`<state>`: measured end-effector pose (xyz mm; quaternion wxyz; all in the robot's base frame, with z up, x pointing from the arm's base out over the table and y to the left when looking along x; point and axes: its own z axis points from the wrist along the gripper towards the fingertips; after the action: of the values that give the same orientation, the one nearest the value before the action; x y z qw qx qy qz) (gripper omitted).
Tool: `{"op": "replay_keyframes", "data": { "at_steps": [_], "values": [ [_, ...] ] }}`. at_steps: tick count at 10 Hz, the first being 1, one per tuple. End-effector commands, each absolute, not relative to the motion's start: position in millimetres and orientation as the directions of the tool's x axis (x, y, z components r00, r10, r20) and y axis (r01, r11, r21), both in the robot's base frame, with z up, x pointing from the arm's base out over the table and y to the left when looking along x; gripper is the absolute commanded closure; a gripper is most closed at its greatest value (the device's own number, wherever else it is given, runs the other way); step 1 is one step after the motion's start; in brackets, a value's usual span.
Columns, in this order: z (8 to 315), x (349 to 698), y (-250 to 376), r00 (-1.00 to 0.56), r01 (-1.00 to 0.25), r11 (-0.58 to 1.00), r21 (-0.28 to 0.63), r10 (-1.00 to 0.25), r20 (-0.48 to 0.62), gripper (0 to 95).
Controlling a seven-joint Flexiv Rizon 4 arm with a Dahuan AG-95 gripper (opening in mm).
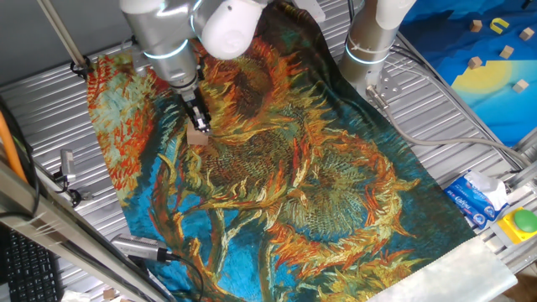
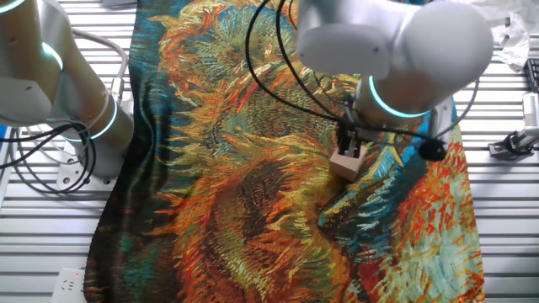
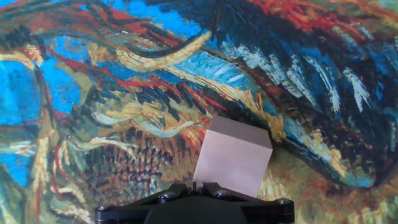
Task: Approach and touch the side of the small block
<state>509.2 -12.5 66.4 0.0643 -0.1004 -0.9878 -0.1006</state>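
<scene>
**Ana:** One block [image 1: 199, 138], one tool [image 1: 197, 122], and barely any daylight between them. The small wooden cube sits on the sunflower cloth [image 1: 319, 193] toward the far left of the bench [image 1: 50, 92], and the tool hangs right over it.

**Ben:** From the opposite camera it looks the same: the tool tip [image 2: 349, 148] is down at the block's [image 2: 344, 163] top edge, on the side nearest the arm. Touching? I'd call it touching or a whisker off. I can't separate the two from here.

**Ana:** The hand camera helps a little. The block [image 3: 232, 155] fills the lower middle, turned a bit askew, and its near face runs straight into the dark body of the tool [image 3: 194, 202] at the bottom edge.

**Ben:** Are the fingers spread or closed?

**Ana:** Closed. The tips are small and dark but visible from the opposite camera, though the hand camera shows only the housing, not the fingers. Nothing looks gripped; the block rests flat on the cloth.

**Ben:** So where does the task stand?

**Ana:** My read: the approach is essentially done. What's left, if anything, is the final nudge to confirm contact against the side rather than the top corner.

**Ben:** And gently, since a light cube on cloth could slide.
</scene>
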Motion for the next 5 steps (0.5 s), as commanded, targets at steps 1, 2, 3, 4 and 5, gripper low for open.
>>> {"op": "replay_keyframes", "data": {
  "at_steps": [1, 2, 3, 4, 5],
  "values": [
    [72.8, 509.7, -10.0, -0.979, 0.161, 0.985, 0.057, 0.153, 0.134, 95.0],
    [73.1, 509.6, -10.0, -0.983, 0.138, 0.99, 0.025, 0.133, 0.128, 95.0],
    [78.2, 508.9, -8.9, -0.983, 0.133, 0.991, 0.024, 0.129, 0.129, 95.0],
    [81.9, 508.2, -8.0, -0.983, 0.131, 0.991, 0.025, 0.127, 0.133, 95.0],
    [84.6, 507.8, -7.3, -0.983, 0.13, 0.991, 0.026, 0.126, 0.136, 95.0]
  ]
}}
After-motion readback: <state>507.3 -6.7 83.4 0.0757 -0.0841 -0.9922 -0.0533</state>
